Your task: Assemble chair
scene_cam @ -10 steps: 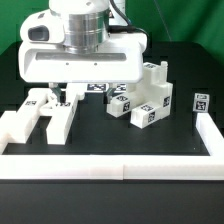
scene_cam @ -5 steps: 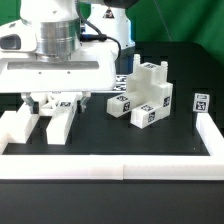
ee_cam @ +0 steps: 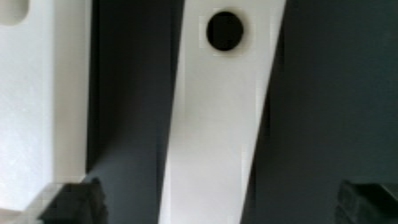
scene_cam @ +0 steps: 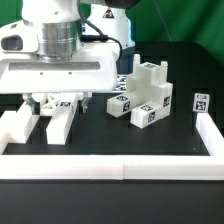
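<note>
Chair blocks (scene_cam: 145, 95) in exterior view, holed slat (ee_cam: 222, 130) at wrist

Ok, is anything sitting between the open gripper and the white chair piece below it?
Nothing visible. In the wrist view the gripper is open to either side of the long chair piece with the hole, and bare dark table shows beside it. A second white piece lies alongside, apart from it.

The arm (scene_cam: 58, 14) is glossy white. Above the gripper (scene_cam: 48, 97) sits a grey metal collar (scene_cam: 58, 40). The gripper's housing is wide, boxy and white, with dark fingertips (ee_cam: 71, 203).
</note>
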`<state>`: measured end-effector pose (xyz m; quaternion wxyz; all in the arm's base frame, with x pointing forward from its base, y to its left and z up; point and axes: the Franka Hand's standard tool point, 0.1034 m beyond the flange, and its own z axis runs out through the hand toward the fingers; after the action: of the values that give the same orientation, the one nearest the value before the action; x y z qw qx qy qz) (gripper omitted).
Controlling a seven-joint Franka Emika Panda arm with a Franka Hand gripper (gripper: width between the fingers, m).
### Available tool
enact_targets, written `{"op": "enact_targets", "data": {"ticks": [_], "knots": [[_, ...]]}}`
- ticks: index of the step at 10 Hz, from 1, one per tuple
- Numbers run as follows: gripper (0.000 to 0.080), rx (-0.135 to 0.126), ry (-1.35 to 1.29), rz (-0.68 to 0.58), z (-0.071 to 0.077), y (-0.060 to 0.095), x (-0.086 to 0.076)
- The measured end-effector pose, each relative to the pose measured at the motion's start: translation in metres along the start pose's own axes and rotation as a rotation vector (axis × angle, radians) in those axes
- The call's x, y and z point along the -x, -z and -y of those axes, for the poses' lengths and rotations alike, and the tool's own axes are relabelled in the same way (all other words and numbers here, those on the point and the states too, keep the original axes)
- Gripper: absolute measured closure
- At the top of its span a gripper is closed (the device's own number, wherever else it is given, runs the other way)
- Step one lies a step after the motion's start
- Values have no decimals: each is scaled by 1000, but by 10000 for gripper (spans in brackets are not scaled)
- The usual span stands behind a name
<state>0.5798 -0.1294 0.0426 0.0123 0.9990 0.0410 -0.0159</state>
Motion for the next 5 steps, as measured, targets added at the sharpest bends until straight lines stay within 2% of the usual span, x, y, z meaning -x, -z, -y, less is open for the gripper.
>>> {"op": "enact_targets", "data": {"ticks": [5], "knots": [[151,22,7,0,0,-32,13]]}}
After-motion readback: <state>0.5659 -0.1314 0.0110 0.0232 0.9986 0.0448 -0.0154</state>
